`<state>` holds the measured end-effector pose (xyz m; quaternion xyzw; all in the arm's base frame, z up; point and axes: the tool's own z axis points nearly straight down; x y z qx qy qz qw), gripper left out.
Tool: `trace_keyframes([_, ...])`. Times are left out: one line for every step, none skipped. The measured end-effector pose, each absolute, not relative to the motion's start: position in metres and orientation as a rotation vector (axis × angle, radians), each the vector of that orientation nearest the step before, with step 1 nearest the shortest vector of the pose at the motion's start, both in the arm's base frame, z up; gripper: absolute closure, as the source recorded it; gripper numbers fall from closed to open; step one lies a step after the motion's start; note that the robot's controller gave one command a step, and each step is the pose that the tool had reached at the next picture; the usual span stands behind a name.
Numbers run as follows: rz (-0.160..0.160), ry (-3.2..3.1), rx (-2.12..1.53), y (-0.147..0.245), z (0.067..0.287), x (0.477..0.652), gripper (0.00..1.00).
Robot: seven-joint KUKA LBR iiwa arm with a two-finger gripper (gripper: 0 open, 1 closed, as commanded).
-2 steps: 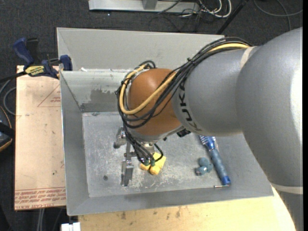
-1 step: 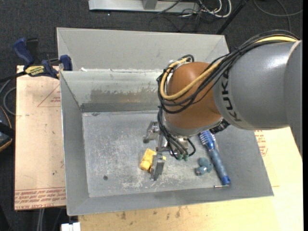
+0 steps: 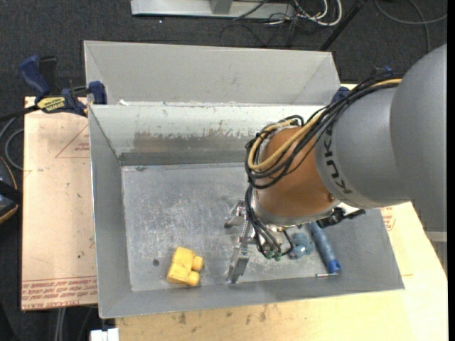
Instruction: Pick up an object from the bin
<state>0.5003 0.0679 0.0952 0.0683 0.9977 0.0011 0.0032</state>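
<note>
Well, the big grey arm (image 3: 398,148) with its orange wrist cover (image 3: 291,180) and looped cables sits over the right half of the bin (image 3: 106,190), and it hides a good deal of the floor there. Poking out from under it near the right end of the front edge is a blue stick-like thing (image 3: 327,253), a pen or marker perhaps; its upper end is covered, so I cannot say which. Just left of it is a pale blue-grey rounded thing (image 3: 301,245), partly hidden and hard to identify. The gripper (image 3: 235,251) hangs low near the middle of the front edge, its two metal fingers (image 3: 237,267) spread wide with bare floor between them, gripping nothing. The nearest loose piece on its left is a yellow block (image 3: 185,268), chunky, with two rounded lobes on one side, lying flat towards the front left corner and clear of the fingers. A small dark speck (image 3: 156,263) lies just left of that. The bin's floor is scuffed, scratched grey metal, with streaky marks along the foot of the back wall. Outside the bin is dark carpet (image 3: 43,20), with a tangle of cables (image 3: 313,2) beyond the back edge.
</note>
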Motion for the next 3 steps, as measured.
trace_keyframes([0.004, 3.134, 0.098, 0.21, 0.078, 0.511, 0.0])
trace_keyframes([-0.005, 3.137, 0.198, 0.14, 0.083, 0.499, 0.0])
trace_keyframes([0.001, 3.136, 0.187, 0.144, 0.082, 0.499, 1.0])
